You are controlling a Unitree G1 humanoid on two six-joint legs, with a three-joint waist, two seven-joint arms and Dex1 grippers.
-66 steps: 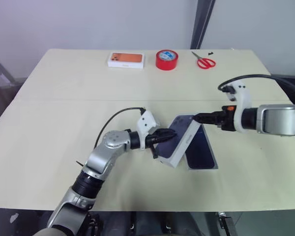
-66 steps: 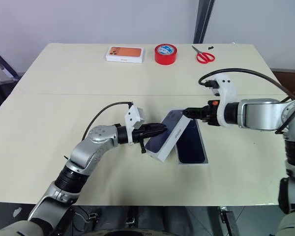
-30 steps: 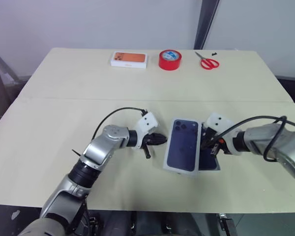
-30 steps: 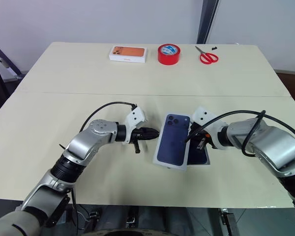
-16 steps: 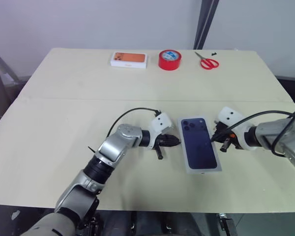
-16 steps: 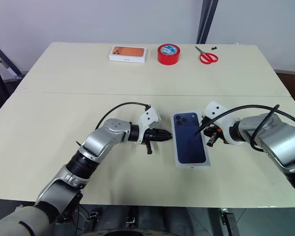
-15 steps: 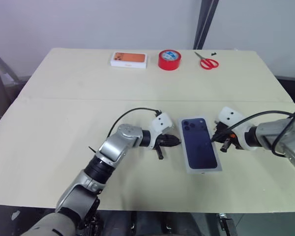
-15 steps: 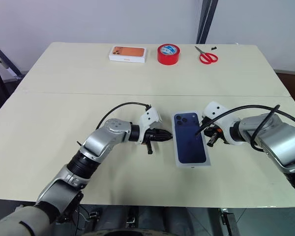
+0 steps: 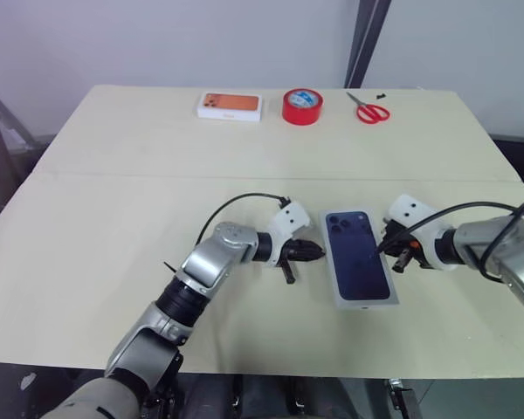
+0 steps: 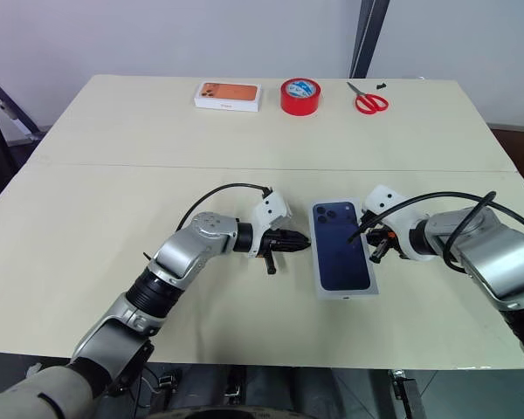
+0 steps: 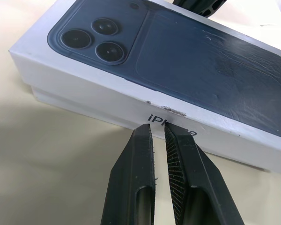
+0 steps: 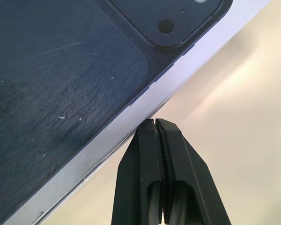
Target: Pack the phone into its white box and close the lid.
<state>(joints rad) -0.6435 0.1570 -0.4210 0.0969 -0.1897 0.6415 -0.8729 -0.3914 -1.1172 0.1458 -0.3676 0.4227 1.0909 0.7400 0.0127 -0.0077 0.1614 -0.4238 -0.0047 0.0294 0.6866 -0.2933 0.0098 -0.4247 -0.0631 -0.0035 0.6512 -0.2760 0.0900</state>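
The lid (image 9: 360, 255), a white shell with a dark navy printed top, lies flat over the white box; a thin strip of that box's white wall (image 11: 70, 105) shows under the lid's edge. The phone is hidden beneath the lid. My left gripper (image 9: 319, 251) is shut, its tips close against the lid's left side wall with nothing between them, as the left wrist view (image 11: 157, 127) confirms. At the lid's right side wall, my right gripper (image 9: 386, 248) is shut and empty, tips near the lower edge (image 12: 154, 121).
Along the table's far edge stand a closed white box with an orange top (image 9: 230, 106), a red tape roll (image 9: 301, 106) and red scissors (image 9: 368, 111). A seam (image 9: 113, 176) runs across the beige table behind the arms.
The lid, first tilted between both grippers and then lying askew over the box, now sits squarely on it. Both grippers have moved lower, and the box is about where it was.
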